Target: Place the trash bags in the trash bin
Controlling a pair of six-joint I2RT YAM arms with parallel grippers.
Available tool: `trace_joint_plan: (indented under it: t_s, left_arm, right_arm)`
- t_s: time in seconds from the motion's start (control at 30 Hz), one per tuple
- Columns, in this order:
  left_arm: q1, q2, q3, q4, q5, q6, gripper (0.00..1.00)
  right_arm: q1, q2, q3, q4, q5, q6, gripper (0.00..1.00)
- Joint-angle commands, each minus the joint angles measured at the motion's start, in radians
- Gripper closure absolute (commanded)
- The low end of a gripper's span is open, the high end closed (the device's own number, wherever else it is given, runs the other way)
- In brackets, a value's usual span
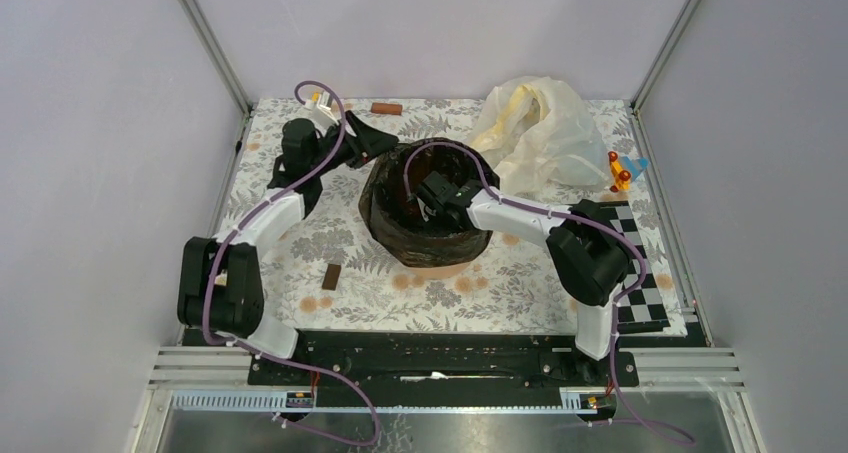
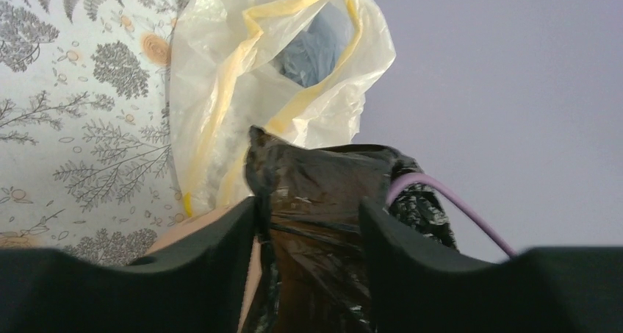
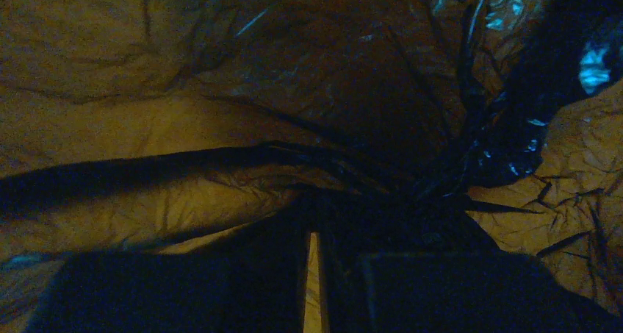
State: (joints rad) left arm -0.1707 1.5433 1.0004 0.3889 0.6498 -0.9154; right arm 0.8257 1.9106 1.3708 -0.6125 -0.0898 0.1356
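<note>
Straddling the black bag (image 2: 323, 178) draped on the bin (image 1: 440, 270), the left gripper (image 2: 308, 215) stands spread.

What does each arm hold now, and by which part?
Left fingers stand apart around a rim fold of the black bag, not clamping it. Right fingers, inside the bin, are almost together; film bunches at them, but a hold cannot be told.

We see the thin glossy black plastic trash bag (image 1: 395, 223) draped over the round peach-orange plastic bin (image 1: 442, 270) — lining the inside, mouth pulled down over the walls, crinkled, brownish see-through where stretched. The bin stands upright — only a strip at its base shows.
</note>
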Motion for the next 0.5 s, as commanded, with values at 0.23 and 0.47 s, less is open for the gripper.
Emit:
trace_joint_plan:
  t_s: [0.23,0.47]
  left_arm:
    - [0.034,-0.297,-0.05,-0.196,-0.154,0.128,0.2]
    - [-0.091,-0.389,0.053,-0.539,-0.381,0.423,0.17]
  right_arm:
    - [0.009,-0.019,-0.009,0.031,0.019,0.024,0.82]
    - [0.009,-0.008,-0.002,0.034,0.009,0.037,0.82]
